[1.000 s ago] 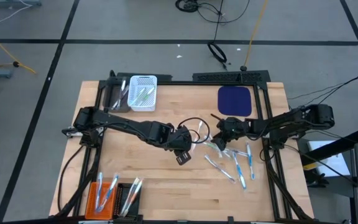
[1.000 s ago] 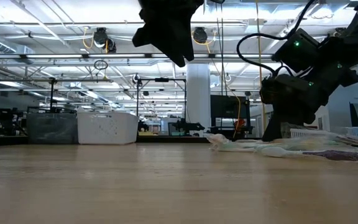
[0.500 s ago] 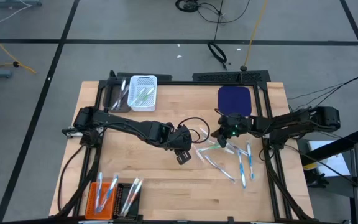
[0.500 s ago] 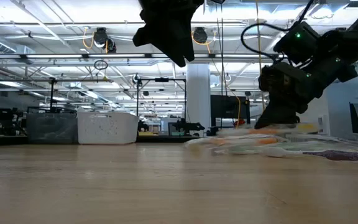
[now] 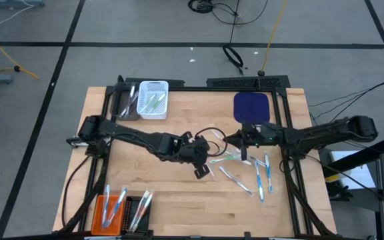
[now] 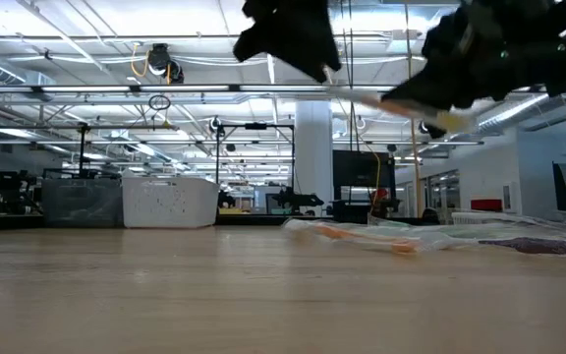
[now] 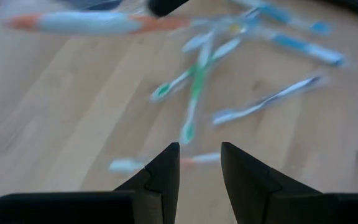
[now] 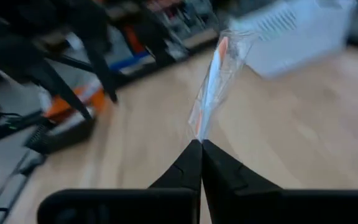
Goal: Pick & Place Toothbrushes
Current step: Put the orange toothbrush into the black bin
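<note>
The right gripper (image 8: 199,146) is clamped on a clear-wrapped orange-and-white toothbrush (image 8: 214,81), raised off the wooden table (image 5: 159,177); the loose pile of toothbrushes (image 5: 255,175) lies at its five o'clock; the left gripper (image 7: 198,163), half-open and empty, waits near its nine o'clock; the lift step looks underway, and next probably comes passing it to the left gripper.

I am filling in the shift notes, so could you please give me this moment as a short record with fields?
right hand: shut on a wrapped toothbrush, lifted above the table
left hand: open, empty, hovering over the loose toothbrushes
white basket: far left of table, holds toothbrushes
orange basket: near left edge, holds toothbrushes
black basket: beside the orange one
blue mat: far right of table
</note>
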### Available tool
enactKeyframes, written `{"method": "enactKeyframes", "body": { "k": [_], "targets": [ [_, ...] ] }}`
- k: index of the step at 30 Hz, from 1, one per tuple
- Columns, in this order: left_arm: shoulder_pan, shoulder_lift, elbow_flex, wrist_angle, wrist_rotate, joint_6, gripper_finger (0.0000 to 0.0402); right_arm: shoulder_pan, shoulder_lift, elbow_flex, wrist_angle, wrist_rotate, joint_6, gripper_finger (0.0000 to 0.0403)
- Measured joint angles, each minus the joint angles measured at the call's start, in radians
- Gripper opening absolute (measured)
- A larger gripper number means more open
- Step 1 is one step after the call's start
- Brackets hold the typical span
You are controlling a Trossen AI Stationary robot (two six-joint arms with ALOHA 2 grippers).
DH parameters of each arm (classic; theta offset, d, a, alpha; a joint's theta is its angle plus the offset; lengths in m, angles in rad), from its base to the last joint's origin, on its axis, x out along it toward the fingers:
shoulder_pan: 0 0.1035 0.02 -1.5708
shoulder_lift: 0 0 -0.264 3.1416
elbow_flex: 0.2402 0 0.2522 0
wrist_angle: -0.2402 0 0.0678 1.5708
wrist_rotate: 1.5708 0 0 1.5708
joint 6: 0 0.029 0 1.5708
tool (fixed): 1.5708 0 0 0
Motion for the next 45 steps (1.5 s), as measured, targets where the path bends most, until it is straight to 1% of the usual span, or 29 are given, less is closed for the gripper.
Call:
{"method": "enactKeyframes", "body": {
  "k": [5,11,12,18,22,25,27,30,35,45],
  "targets": [
    [-0.017,0.000,0.000,0.119,-0.028,0.065,0.0115,0.088,-0.038,0.000,0.116,0.018,-0.099,0.0000],
    [-0.028,0.000,0.000,0.212,-0.051,0.114,0.0115,0.198,-0.060,0.000,0.218,0.148,-0.232,0.0000],
    [-0.031,0.000,0.000,0.238,-0.052,0.131,0.0115,0.213,-0.061,0.000,0.231,0.156,-0.247,0.0000],
    [-0.042,0.000,-0.035,0.404,-0.050,0.219,0.0115,0.292,-0.062,0.000,0.323,0.156,-0.341,0.0000],
    [-0.042,0.000,-0.098,0.553,-0.047,0.245,0.0115,0.340,-0.062,0.000,0.377,0.156,-0.394,0.0000],
    [-0.042,0.000,-0.151,0.704,-0.002,0.297,0.0115,0.364,-0.062,0.000,0.393,0.161,-0.420,0.0000],
    [-0.042,0.000,-0.171,0.799,0.040,0.330,0.0115,0.377,-0.062,0.000,0.405,0.185,-0.432,0.0000],
    [-0.042,0.000,-0.198,0.895,0.083,0.356,0.0115,0.391,-0.061,0.000,0.405,0.210,-0.451,0.0000],
    [-0.038,0.000,-0.212,0.970,0.082,0.384,0.0115,0.409,-0.062,0.000,0.426,0.207,-0.471,0.0000],
    [-0.009,0.000,-0.212,1.029,0.082,0.387,0.0115,0.434,-0.062,0.000,0.448,0.208,-0.499,0.0000]
  ]
}}
